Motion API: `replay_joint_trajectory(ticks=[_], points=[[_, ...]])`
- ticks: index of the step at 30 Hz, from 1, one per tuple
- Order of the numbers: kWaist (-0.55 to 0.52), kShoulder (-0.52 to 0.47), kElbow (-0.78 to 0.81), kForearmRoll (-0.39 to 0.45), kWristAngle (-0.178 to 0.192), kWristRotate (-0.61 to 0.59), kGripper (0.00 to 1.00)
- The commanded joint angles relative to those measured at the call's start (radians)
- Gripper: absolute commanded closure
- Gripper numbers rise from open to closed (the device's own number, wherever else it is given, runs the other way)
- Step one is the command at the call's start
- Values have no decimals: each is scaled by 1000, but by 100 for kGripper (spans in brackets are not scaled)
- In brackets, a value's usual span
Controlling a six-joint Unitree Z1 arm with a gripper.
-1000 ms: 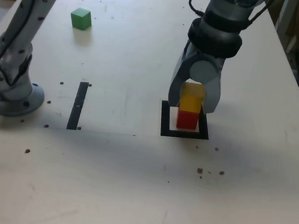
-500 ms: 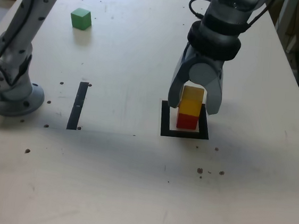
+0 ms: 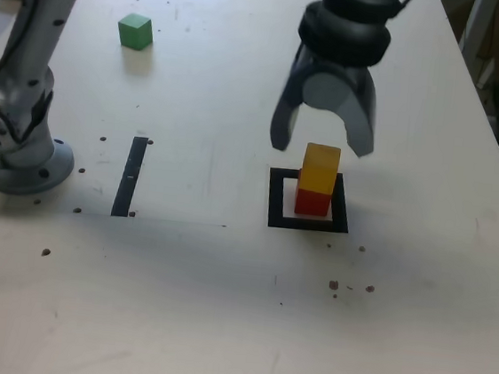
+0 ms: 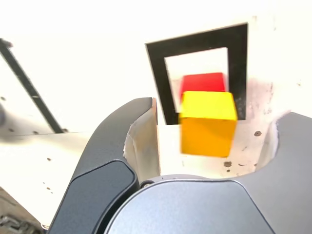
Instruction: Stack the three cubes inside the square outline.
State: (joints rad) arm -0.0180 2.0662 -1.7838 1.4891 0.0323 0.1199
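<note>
In the exterior view, your gripper [image 3: 322,141] has its fingers wide apart, with nothing between them, above and behind the yellow cube [image 3: 320,169]. This cube stands on the red cube [image 3: 312,203], inside the square outline [image 3: 276,214]. The green cube [image 3: 135,31] lies well apart, toward the far edge of the table [image 3: 219,309]. I judge the step is to leave the pair and go for green. Please raise straight up first, keep the fingers apart until they are higher than yellow, and only then travel sideways; a finger could push the stack over.

In the wrist view, the fingers are apart also, and yellow sits a little off from red, so lift gently.

Counted: one gripper, three cubes (one red, one yellow, one green), one square outline, one black strip [image 3: 130,177].
</note>
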Motion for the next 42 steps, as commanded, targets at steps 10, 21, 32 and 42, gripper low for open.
replay_joint_trajectory(ticks=[10, 21, 32, 42], points=[[156, -131, 105, 73, 54, 83, 0], [408, -191, 179, 69, 74, 181, 0], [690, -198, 193, 62, 105, 236, 1], [913, -183, 159, 54, 129, 194, 1]])
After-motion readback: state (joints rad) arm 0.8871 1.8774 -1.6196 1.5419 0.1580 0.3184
